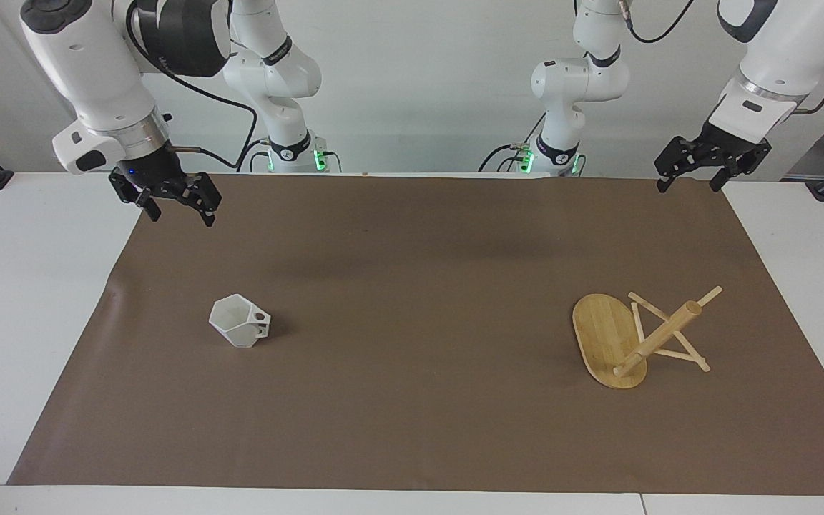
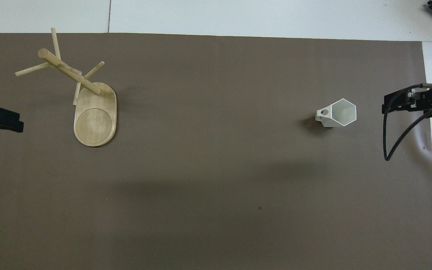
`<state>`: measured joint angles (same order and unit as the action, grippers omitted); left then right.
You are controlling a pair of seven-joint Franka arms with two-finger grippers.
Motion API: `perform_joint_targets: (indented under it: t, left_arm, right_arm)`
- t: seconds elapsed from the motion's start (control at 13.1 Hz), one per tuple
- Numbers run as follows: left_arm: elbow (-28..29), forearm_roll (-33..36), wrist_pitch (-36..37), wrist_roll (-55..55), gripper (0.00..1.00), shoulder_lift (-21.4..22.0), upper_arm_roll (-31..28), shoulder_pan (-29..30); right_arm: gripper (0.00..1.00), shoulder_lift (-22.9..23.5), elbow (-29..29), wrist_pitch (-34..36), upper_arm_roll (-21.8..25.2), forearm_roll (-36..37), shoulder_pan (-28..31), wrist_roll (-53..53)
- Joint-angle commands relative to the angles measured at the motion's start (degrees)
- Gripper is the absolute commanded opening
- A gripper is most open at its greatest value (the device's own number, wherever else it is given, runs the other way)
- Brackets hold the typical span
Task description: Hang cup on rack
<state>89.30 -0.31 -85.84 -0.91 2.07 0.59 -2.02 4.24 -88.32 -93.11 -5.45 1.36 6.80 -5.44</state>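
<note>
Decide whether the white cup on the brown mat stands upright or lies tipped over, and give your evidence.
Upright. The cup rests on its narrow base with its six-sided rim facing up, and the overhead view looks straight into its open mouth.

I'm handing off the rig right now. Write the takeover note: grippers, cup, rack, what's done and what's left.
Right gripper: open, empty, raised over the mat's edge at its own end.
Left gripper: open, empty, raised over the mat's edge at its own end.
Cup: upright on the brown mat toward the right arm's end, untouched.
Rack: upright on the mat toward the left arm's end, pegs bare.
Done: nothing.
Left: pick up the cup, carry it to the rack, hang it on a peg.
</note>
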Motion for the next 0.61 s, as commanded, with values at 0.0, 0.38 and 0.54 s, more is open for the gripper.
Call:
perform_joint_targets:
  t: [0.0, 0.38, 0.54]
  left_arm:
    - [2.1, 1.1, -0.7, -0.8, 1.00, 1.6, -0.4, -1.0]
    - [3.3, 1.1, -1.2, -0.8, 1.00, 2.2, -0.3, -1.1]
    - [4.0, 1.1, -1.3, -0.8, 1.00, 2.6, -0.3, -1.2]
  right_arm:
    - [1.00, -1.3, -1.7, -0.5, -0.2, -1.2, 0.2, 0.7]
    - [1.00, -2.1, -4.2, -3.9, 0.3, -1.2, 0.3, 4.0]
    - [1.00, -2.0, -4.3, -4.8, 0.4, -1.2, 0.3, 3.9]
